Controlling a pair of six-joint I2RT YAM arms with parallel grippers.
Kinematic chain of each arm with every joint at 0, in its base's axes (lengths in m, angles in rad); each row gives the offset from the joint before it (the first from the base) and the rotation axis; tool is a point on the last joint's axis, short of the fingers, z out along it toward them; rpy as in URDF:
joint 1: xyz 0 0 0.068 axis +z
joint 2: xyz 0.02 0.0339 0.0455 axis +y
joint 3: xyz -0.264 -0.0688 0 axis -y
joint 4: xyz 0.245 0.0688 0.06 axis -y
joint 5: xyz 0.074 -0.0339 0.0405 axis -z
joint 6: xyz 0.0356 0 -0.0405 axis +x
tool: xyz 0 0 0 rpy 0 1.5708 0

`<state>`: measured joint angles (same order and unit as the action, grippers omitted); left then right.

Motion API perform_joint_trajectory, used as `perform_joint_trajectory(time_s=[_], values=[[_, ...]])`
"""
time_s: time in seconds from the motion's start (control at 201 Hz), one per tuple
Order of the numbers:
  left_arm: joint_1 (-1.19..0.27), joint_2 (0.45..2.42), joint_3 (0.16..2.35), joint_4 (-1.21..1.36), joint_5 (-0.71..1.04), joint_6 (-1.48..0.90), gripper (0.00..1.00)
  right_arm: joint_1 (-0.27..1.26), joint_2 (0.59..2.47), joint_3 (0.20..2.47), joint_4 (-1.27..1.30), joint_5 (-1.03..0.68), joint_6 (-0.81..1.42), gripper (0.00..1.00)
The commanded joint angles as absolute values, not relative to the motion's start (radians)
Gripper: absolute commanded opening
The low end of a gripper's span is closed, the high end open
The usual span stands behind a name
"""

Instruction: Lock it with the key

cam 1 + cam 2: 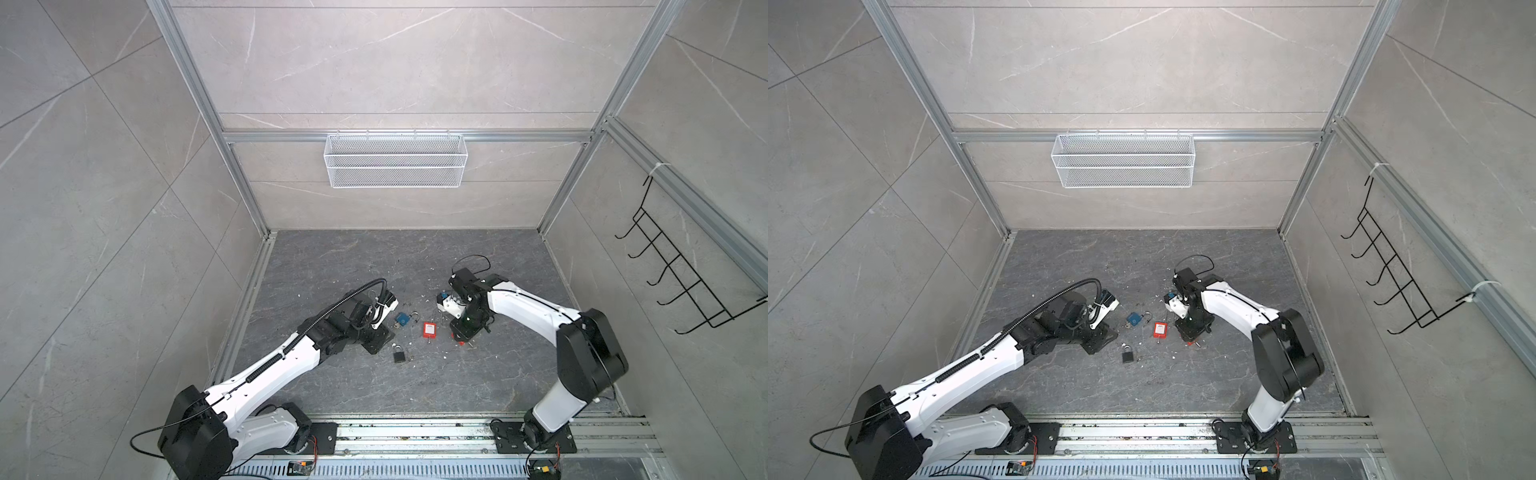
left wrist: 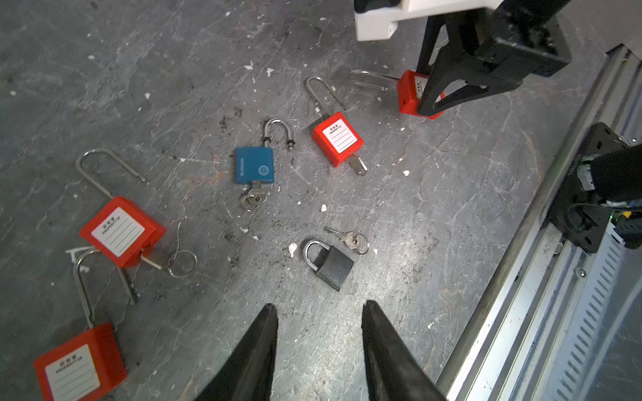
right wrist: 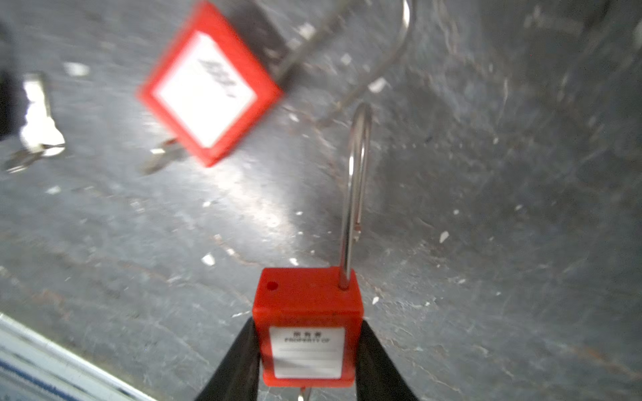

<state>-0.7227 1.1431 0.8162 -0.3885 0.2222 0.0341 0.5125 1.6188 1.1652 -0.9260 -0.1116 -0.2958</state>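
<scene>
Right gripper [image 3: 307,350]: jaws clamped across the flanks of the red plastic padlock with the long steel shackle [image 3: 305,298]. It's down near the grey stone tabletop [image 2: 139,69], beyond the loose red padlock [image 2: 337,139] as seen from the blue square padlock [image 2: 254,165]. The shackle's free leg is out of its hole. Left gripper [image 2: 319,307]: jaws apart, empty, near the blue padlock. My guess: light, rigid, slick plastic that could twist in the grip. Hold the body, press the shackle crown.

Grey tiled walls [image 1: 395,62] enclose dark marbled floor [image 1: 374,257].
</scene>
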Motion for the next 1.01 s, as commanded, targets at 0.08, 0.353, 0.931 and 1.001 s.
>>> perform_joint_trajectory(time_s=[0.08, 0.353, 0.931, 1.001], values=[[-0.758, 1.076, 0.77, -0.167, 0.324, 0.288, 0.42, 0.584, 1.44, 1.185, -1.02, -0.25, -0.513, 0.23], [-0.793, 1.084, 0.775, -0.115, 0.443, 0.621, 0.41, 0.619, 1.37, 1.224, -1.09, -0.355, -0.622, 0.21], [-0.793, 1.225, 0.843, -0.044, 0.539, 0.59, 0.41, 0.671, 1.332, 1.246, -1.106, -0.417, -0.681, 0.18], [-0.793, 1.23, 0.842, -0.044, 0.553, 0.585, 0.4, 0.675, 1.331, 1.243, -1.108, -0.426, -0.683, 0.18]])
